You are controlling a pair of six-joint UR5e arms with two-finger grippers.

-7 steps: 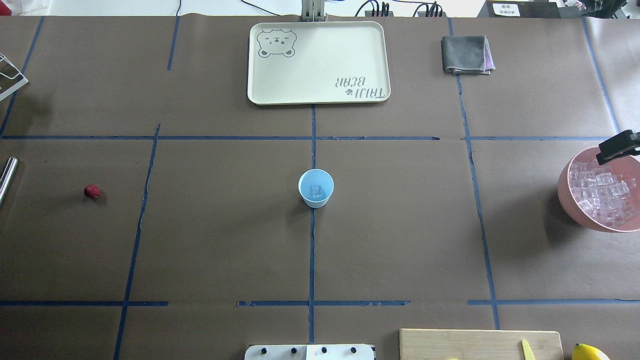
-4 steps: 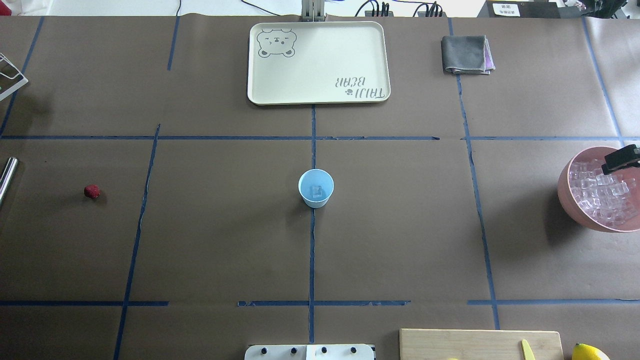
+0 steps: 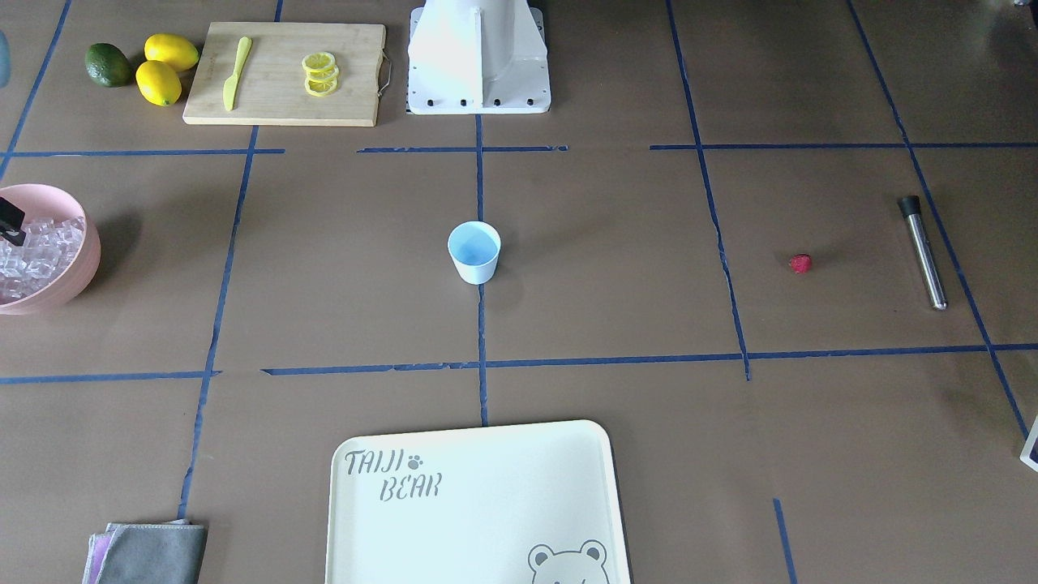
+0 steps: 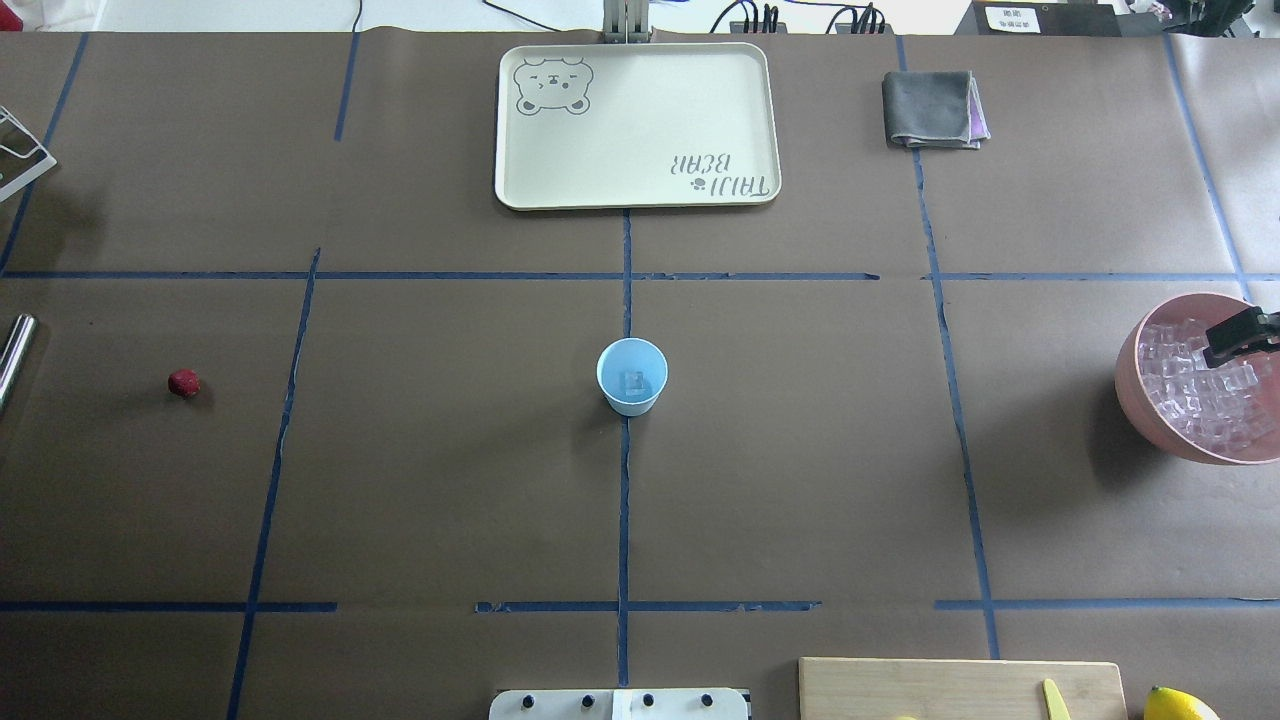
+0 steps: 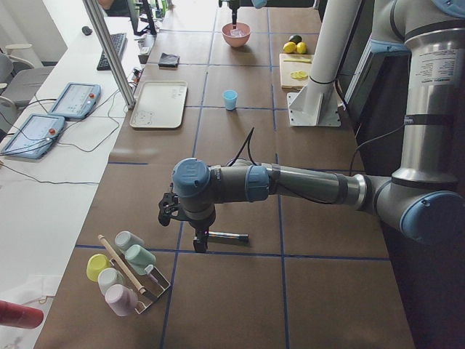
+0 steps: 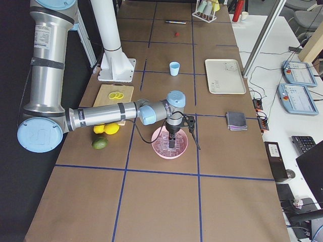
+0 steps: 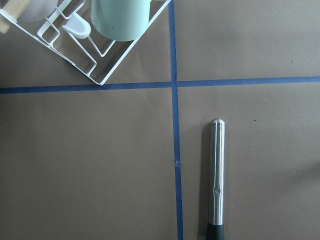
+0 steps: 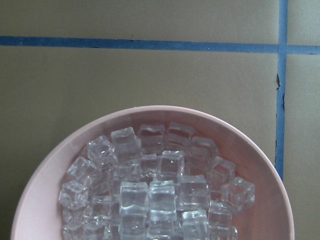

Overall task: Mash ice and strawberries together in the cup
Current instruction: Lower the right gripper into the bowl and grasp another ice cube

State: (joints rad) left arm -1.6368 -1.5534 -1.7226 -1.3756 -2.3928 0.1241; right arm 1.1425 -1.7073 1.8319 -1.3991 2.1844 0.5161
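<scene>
Got right gripper (image 4: 1240,338) over ice (image 8: 160,190) in pink bowl (image 4: 1130,400), table's (image 4: 800,450) right edge, probably to fetch more for the cup (image 4: 630,405); can't tell spread or pinched.

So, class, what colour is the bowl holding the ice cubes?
The bowl is pink, clearest in the right wrist-mounted view.

Recorded one change only: position of the right gripper (image 4: 1238,338). Logged a second ago lying across the far rim of the pink bowl (image 4: 1135,400) in the overhead view. Logged lower in that view at the intermediate picture. Found now clear of that rim, nearer the robot's side, over the ice (image 4: 1190,390) in the bowl. Shows less black body at the frame edge than before.
</scene>
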